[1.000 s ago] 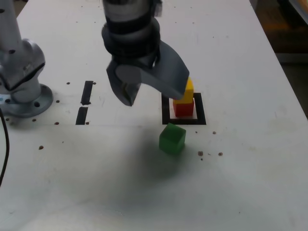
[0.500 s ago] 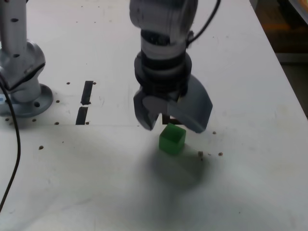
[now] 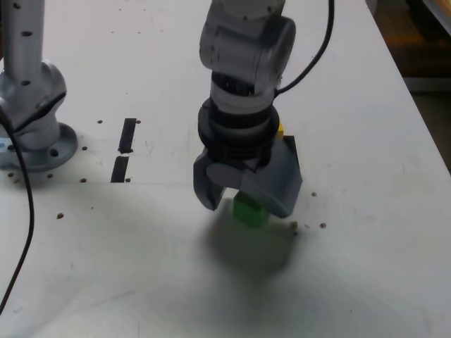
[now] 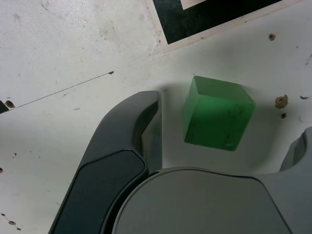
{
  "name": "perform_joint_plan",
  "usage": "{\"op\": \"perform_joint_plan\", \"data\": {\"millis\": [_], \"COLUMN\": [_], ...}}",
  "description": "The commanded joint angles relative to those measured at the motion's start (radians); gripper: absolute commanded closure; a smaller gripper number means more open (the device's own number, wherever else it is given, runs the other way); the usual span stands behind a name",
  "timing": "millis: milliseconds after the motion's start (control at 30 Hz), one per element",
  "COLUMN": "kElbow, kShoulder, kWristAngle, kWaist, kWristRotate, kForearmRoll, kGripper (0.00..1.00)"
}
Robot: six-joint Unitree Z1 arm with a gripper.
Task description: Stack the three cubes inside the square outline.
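I've got the grey end effector [image 3: 239, 199] low over the white bench [image 3: 366, 267], pointing down, and its jaws stand spread to either side of the small green cube [image 4: 218, 114]. From the wrist view I see one dark grey finger [image 4: 139, 126] just beside the cube with a thin strip of bench between them, so on that side it is close but not touching; the other finger only shows as a sliver at the picture's edge, and I cannot tell how near it is. The cube sits flat on the bench, turned a little against the line of the fingers, and nothing is pinching it. In the exterior view the green cube [image 3: 250, 210] peeks out from under the end effector, just on the near side of the black tape square outline [image 3: 290, 146], outside it, with only a corner of the tape showing past the wrist. A sliver of the yellow cube [image 3: 280, 129] shows behind the arm at that outline; the arm hides what is below it. Off toward the exterior view's left lie two short black tape strips [image 3: 127, 135], well apart from the cubes, and further left stands the arm's grey round base [image 3: 39, 144]. A few small brown specks [image 3: 308, 226] dot the bench just beside the green cube.
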Motion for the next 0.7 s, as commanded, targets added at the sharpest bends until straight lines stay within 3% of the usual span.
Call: {"op": "perform_joint_plan", "data": {"millis": [0, 500, 667], "kElbow": [0.008, 0.005, -0.010], "kShoulder": [0.006, 0.069, 0.080], "kWristAngle": [-0.009, -0.045, -0.050], "kWaist": [-0.001, -0.003, -0.003], "kWristRotate": [0.001, 0.009, 0.010], "kForearmRoll": [-0.009, -0.027, -0.027], "kGripper": [0.08, 0.18, 0.29]}}
